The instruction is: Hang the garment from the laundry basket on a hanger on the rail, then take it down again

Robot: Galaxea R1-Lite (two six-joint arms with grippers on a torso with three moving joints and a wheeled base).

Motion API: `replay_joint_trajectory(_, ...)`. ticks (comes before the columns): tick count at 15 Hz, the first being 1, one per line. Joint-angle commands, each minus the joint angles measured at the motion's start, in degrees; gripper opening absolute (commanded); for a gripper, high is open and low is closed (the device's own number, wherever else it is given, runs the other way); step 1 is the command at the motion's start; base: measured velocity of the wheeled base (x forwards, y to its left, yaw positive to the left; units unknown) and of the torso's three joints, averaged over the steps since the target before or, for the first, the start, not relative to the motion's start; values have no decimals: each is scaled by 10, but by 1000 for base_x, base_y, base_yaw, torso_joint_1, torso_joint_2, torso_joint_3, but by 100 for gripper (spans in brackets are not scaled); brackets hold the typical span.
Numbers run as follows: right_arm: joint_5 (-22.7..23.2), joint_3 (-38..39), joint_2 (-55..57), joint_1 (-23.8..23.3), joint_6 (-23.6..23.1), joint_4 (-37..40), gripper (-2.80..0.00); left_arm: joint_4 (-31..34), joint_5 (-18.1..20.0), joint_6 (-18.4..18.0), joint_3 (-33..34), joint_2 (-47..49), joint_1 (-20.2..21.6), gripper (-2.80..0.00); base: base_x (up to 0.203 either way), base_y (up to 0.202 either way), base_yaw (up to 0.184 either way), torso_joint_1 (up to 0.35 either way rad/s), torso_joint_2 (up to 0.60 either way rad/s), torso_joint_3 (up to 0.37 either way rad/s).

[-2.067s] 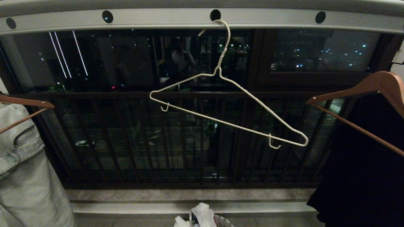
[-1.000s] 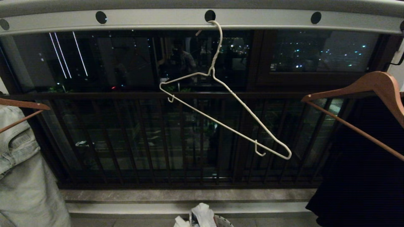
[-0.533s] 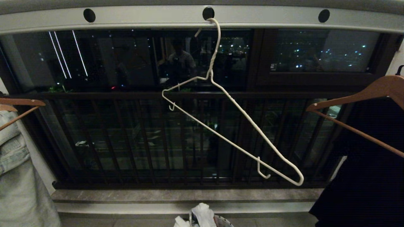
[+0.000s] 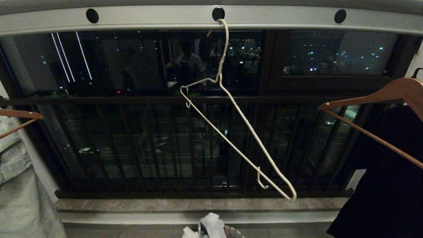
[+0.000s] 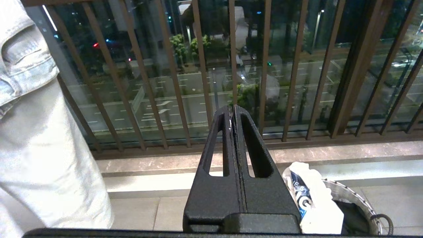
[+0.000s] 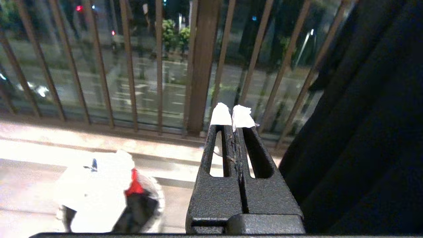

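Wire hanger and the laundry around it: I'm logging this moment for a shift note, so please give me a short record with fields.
hanger: white wire hanger hooked in a hole of the rail, empty, tilted steeply
garment: white T-shirt bunched in the laundry basket on the floor
left gripper: shut, empty, pointed at the balcony railing
right gripper: shut, empty, beside the black garment
also hanging: pale jeans on the left

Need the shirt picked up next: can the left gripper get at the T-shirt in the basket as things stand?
Probably yes. The T-shirt sits atop the laundry basket with nothing over it; the left gripper, shut, must open first.
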State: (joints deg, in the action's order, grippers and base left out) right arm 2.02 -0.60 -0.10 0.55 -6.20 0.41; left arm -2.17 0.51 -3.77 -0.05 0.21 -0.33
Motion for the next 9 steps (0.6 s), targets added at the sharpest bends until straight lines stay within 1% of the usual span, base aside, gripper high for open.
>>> replay_joint_trajectory(1, -4, 6, 2, 1, 21, 4, -280, 0, 0, 0, 8, -1, 0, -280, 0, 0, 0, 0, 0, 0)
replay_joint_trajectory(6, -4, 7, 1, 1, 21, 1, -280, -1, -1, 13, 8, -1, 0, -280, 0, 0, 0, 0, 0, 0)
replay_joint_trajectory(9, -4, 7, 1, 1, 21, 1, -280, -1, -4, 37, 8, -1, 0, -280, 0, 0, 0, 0, 0, 0)
